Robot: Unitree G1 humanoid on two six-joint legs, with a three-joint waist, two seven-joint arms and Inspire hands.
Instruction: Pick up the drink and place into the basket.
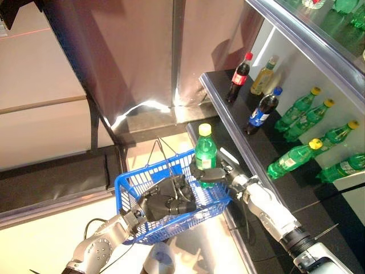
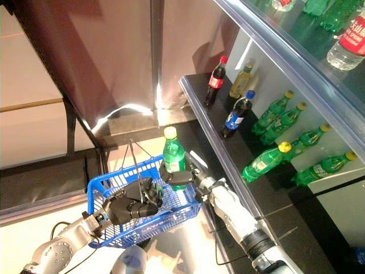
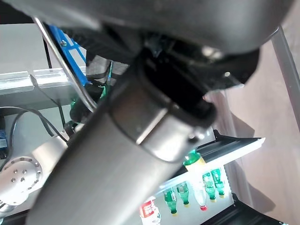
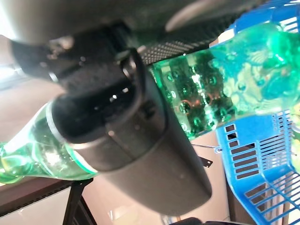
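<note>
A green drink bottle (image 1: 205, 153) with a yellow cap stands upright in my right hand (image 1: 212, 174), whose fingers curl round its lower body. It hangs over the far right corner of the blue wire basket (image 1: 132, 185). The right wrist view shows the bottle (image 4: 220, 89) filling the grip, with the basket (image 4: 262, 164) beside it. My left hand (image 1: 166, 200) is curled round the basket's metal handle (image 1: 157, 149) from the near side and holds the basket up above the floor.
A black shelf (image 1: 256, 142) on the right carries a red-capped cola bottle (image 1: 238, 77), a yellow bottle (image 1: 263, 75), a blue-capped dark bottle (image 1: 262, 109) and several green bottles (image 1: 293, 158) standing upright. A brown curtain (image 1: 137, 51) hangs behind.
</note>
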